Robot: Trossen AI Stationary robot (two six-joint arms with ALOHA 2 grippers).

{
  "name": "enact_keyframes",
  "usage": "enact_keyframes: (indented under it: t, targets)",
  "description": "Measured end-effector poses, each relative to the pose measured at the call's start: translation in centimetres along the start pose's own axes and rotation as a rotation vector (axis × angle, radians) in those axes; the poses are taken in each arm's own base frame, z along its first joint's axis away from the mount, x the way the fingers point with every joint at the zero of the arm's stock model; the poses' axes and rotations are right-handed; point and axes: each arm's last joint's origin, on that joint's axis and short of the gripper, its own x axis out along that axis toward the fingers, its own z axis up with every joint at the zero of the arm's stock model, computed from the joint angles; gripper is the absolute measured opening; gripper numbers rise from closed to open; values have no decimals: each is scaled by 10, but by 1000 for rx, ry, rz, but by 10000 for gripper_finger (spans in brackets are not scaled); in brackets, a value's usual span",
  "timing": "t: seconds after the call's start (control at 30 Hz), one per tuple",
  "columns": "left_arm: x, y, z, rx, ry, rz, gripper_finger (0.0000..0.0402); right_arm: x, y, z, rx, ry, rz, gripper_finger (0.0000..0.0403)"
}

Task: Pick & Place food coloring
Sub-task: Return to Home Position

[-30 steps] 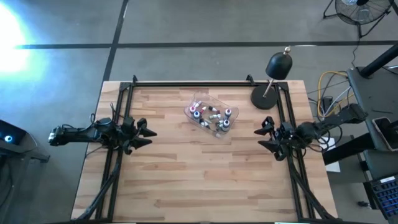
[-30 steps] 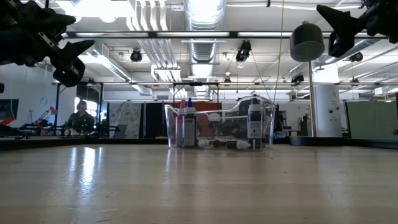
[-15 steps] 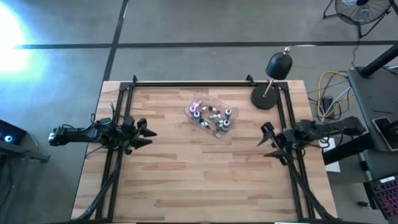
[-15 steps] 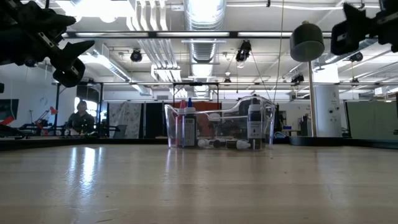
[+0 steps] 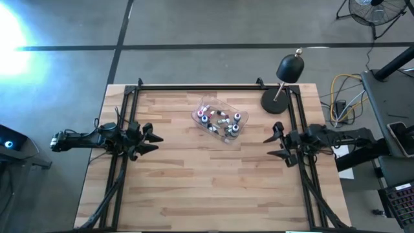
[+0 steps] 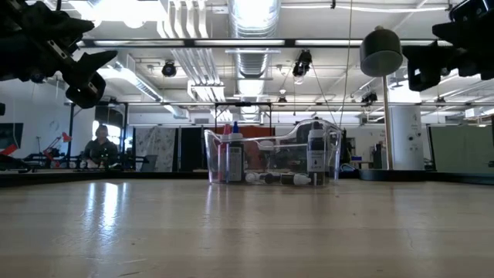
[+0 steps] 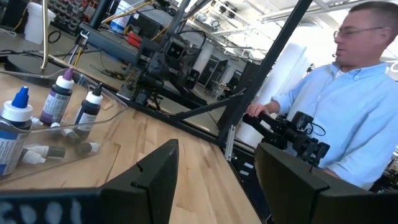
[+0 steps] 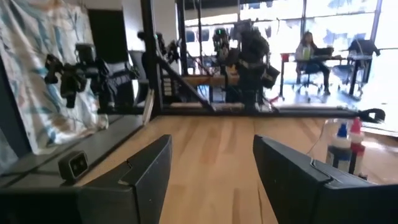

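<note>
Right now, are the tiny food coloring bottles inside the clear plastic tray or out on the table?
Inside: the high view shows the tiny capped bottles clustered within the clear plastic tray, none outside.

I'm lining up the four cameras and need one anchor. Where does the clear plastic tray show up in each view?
High view: clear tray on the far half of the table, between left gripper and right gripper.
Low view: tray at centre, on the tabletop.
Left wrist view: tray at the left edge.
Right wrist view: tray at the right edge.
Shared landmark: the food coloring bottles inside it.
</note>
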Motion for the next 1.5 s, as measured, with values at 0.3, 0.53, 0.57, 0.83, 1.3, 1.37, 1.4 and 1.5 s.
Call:
enact_keyframes:
  t: [0.3,0.53,0.57,0.83,1.3,1.37,1.4,1.5]
  targets:
    - [0,0,0,0,2,2,186,1,0,-5,7,55,-2,219]
    - [0,0,0,0,3,1,186,2,-1,-7,11,70,-6,219]
    - [0,0,0,0,3,1,186,2,-1,-7,10,70,-5,219]
    - [0,0,0,0,2,1,186,2,-1,-7,11,70,-6,219]
    - [0,0,0,0,2,1,186,2,-1,-7,10,70,-6,219]
    - [0,0,0,0,2,1,186,2,-1,-7,12,70,-6,219]
    - [0,0,0,0,2,1,186,2,-1,-7,11,70,-6,219]
    - [0,0,0,0,2,1,186,2,-1,-7,10,70,-6,219]
